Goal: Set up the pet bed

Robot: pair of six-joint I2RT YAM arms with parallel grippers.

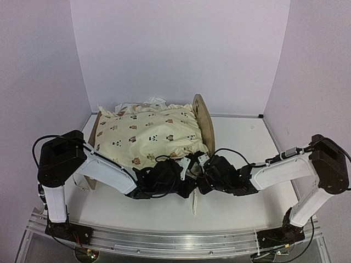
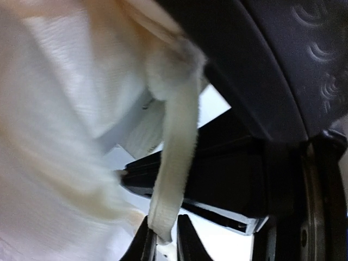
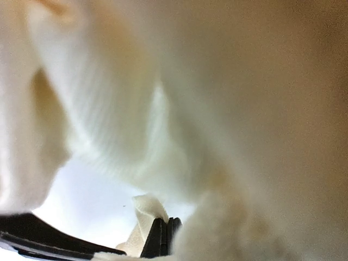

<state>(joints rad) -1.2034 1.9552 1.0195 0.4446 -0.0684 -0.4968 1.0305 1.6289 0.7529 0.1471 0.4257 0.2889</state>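
The white table carries the pet bed, which stands toward the back, left of the middle. Only the bed's two rounded wooden end boards show, one at each end. The rest of the bed lies under a cream quilt printed with small animals. The quilt covers the bed from end board to end board, and its ruffled edge bunches along the bed's far side.

Both arms reach in to the bed's near side and meet at the quilt's front edge, close to the right end board. The left gripper is there, and the right gripper is just beside it. In the left wrist view, the left gripper is opening, its fingers slightly apart, with their tips at a narrow cream strip that hangs from the quilt. In the right wrist view, the right gripper has its fingers pressed tight together, with a small fold of the quilt caught at their tips. Blurred cloth fills the rest of that view.
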